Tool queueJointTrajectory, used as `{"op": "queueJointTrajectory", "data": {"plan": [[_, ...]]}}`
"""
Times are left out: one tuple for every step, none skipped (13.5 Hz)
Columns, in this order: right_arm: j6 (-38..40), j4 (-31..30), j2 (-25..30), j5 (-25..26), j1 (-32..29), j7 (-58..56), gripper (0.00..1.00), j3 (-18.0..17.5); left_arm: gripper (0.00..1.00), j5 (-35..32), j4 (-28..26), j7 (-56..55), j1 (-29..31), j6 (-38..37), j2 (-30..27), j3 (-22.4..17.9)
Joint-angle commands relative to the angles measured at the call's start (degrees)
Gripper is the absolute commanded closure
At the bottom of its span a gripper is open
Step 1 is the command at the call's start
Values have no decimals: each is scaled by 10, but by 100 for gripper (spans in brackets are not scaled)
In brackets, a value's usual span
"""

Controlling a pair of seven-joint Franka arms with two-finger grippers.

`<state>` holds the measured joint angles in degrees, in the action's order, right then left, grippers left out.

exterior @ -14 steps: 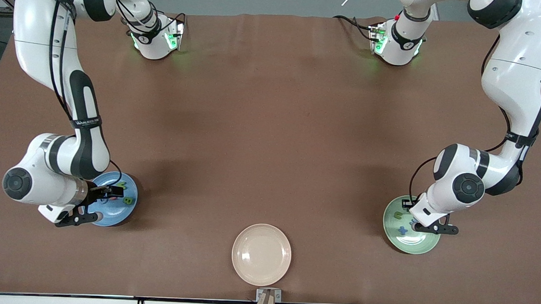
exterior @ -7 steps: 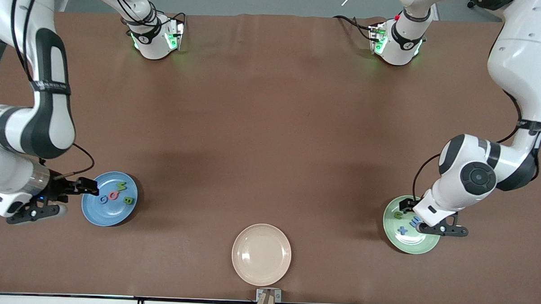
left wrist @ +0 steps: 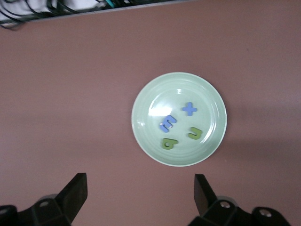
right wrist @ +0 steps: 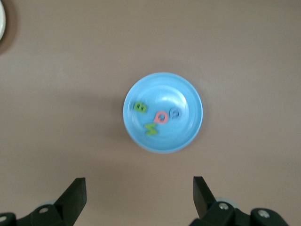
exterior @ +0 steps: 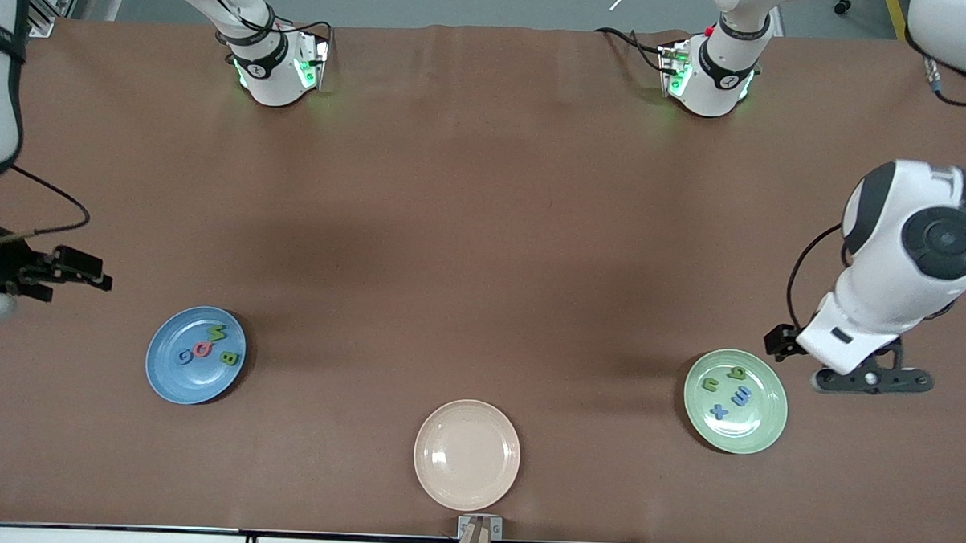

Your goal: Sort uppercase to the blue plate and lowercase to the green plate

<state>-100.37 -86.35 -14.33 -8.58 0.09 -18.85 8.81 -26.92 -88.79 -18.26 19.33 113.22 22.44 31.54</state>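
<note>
The blue plate point(exterior: 180, 383) holds the uppercase letters: blue G point(exterior: 184, 357), red Q point(exterior: 201, 349), green M point(exterior: 218, 334) and green B point(exterior: 228, 359). The green plate point(exterior: 759, 426) holds the lowercase letters: green n point(exterior: 710, 383), green b point(exterior: 737, 373), blue m point(exterior: 740, 397) and blue x point(exterior: 718, 411). My left gripper point(exterior: 779, 341) hangs open and empty over bare table beside the green plate point(left wrist: 155, 94). My right gripper point(exterior: 89, 278) hangs open and empty over bare table beside the blue plate point(right wrist: 183, 136), toward the right arm's end.
An empty cream plate point(exterior: 467, 454) sits near the table's front edge, midway between the two other plates. The two arm bases point(exterior: 273, 67) point(exterior: 711, 74) stand along the back edge. Cables point(left wrist: 47, 7) lie off the front edge.
Both grippers have risen off their plates and drawn outward toward the table's ends. The letters on both plates now lie uncovered.
</note>
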Motion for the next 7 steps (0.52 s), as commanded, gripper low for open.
{"op": "queueJointTrajectory", "data": {"plan": [[28, -39, 68, 40, -21, 62, 0, -50, 0, 20, -5, -5, 7, -34, -62, 4], [38, -49, 90, 54, -20, 90, 0, -56, 0, 36, 3, -5, 6, -54, -77, 4], [39, -63, 110, 56, -19, 110, 0, -60, 0, 56, 6, -5, 7, -79, -92, 4], [36, -79, 129, 56, -19, 120, 0, -65, 0, 73, 9, -4, 7, -108, -110, 3], [34, -90, 145, 56, -19, 123, 0, -66, 0, 85, 9, -3, 7, -134, -128, 3], [38, -99, 158, 56, -17, 130, 0, -66, 0, 109, 10, -4, 8, -155, -143, 1], [36, -112, 175, 56, -12, 136, 0, -66, 0, 132, 10, -2, 10, -168, -154, -2]]}}
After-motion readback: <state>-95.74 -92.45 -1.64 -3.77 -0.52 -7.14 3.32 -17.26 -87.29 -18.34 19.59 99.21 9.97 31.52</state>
